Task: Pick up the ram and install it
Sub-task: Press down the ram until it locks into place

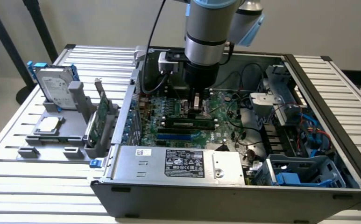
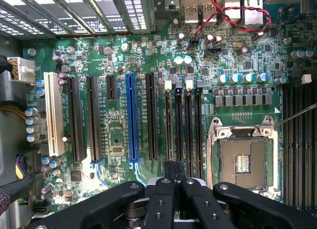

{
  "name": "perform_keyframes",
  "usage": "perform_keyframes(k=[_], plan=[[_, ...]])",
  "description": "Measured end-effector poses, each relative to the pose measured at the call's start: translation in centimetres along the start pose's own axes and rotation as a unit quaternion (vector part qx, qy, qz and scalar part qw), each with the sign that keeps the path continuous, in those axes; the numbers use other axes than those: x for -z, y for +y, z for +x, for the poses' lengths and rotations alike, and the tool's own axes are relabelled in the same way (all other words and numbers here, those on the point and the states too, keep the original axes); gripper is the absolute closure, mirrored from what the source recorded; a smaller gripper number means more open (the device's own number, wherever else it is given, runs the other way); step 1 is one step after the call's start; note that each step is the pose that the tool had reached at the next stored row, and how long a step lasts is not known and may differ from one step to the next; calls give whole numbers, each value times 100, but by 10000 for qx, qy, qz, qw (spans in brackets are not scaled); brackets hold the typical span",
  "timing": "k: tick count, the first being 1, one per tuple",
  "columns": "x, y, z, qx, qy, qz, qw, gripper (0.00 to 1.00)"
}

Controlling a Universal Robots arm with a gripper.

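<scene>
Gripper: my gripper (image 1: pixel 196 110) is closed, fingertips pressed together. I can make out nothing clamped between them. It hangs straight down inside the open computer case (image 1: pixel 329 116), low over the motherboard (image 1: pixel 167 109).
Gripper from the wrist: the closed tips (image 2: pixel 174 172) sit over the middle of the bank of four black memory slots (image 2: pixel 183 130), next to the empty processor socket (image 2: pixel 242 160).
Ram: the ram (image 1: pixel 187 124) stands on its long edge on the motherboard, running left to right in the exterior view, chips facing the camera. It is just on the near side of the gripper. I cannot tell whether the fingertips touch its top edge, or whether it is fully seated.
Near the ram: a blue slot (image 1: pixel 177 136) runs parallel to it, two rows nearer the camera.
Case: it lies open-side up on a slatted metal table (image 1: pixel 18 186), with the grey power supply (image 1: pixel 174 163) along the near edge.
Parts stand: a grey holder (image 1: pixel 49 140) sits on the table at the exterior view's left, well apart from the gripper.
Stand contents: a silver hard drive (image 1: pixel 54 86) with blue rails stands upright at the far end. A broad green expansion card (image 1: pixel 102 116) stands upright on the side closest to the case. A small square chip (image 1: pixel 49 123) lies flat between them.
</scene>
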State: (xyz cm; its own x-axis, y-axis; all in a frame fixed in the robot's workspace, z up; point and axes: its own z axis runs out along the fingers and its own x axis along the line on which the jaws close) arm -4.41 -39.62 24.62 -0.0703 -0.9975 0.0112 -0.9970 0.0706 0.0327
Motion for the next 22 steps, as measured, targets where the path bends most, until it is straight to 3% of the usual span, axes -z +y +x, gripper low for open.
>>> perform_keyframes(k=[10,14,22], plan=[[-6,0,-5,2,1,1,10000,89],[-39,-1,-7,15,-2,40,10000,89],[-90,-1,-10,32,-2,42,10000,89]])
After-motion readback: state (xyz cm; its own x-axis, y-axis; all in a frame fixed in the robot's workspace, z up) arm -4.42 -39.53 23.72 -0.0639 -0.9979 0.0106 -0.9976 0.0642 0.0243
